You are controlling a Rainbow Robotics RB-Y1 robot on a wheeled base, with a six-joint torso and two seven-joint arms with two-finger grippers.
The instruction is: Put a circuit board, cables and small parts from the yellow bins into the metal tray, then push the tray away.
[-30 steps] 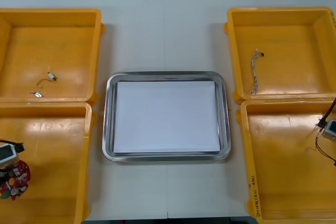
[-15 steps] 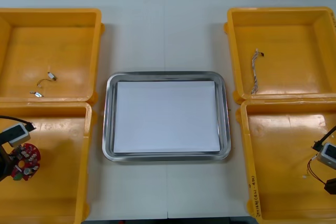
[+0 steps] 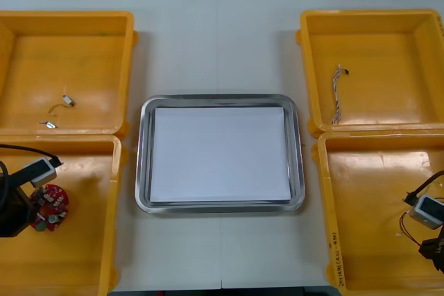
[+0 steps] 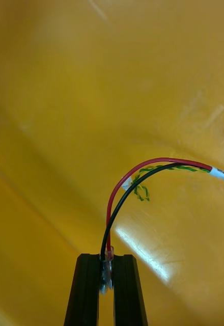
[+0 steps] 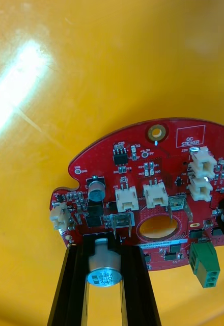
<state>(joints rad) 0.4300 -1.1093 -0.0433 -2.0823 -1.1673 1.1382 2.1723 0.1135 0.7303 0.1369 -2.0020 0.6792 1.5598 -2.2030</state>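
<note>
Over in the near-left yellow plastic bin [image 3: 83, 254]: a firm pinch by the left gripper [image 5: 106, 248] on the edge of the round red circuit board [image 5: 152, 193], black fingers [image 5: 71, 285] either side of a small silver can-shaped part [image 5: 104, 272] on it. Taken at the rim, most likely, to stay off the white connectors and let the board hang steady for the carry.

Across in the near-right yellow plastic bin [image 3: 374, 192]: a tight squeeze by the right gripper [image 4: 107, 258] on the clear end piece of a thin red and black cable [image 4: 142, 175], fingers almost together with just that end between. Held by the stiff end, presumably, so as to let the limp wires trail behind instead of slipping out.

Between the bins, the shiny metal tray [image 3: 142, 171], white inside, nothing in it yet. Waiting too: a twisted blue and white cable [image 3: 336, 95] in the far-right yellow bin [image 3: 388, 39], and small metal parts [image 3: 67, 100] in the far-left yellow bin [image 3: 69, 53].

Against half a second back: board and left gripper shifted toward the tray side of the bin. Right gripper drawn a touch inward and closer to the bin's near wall, cable in tow. Tray and far bins exactly as before.
</note>
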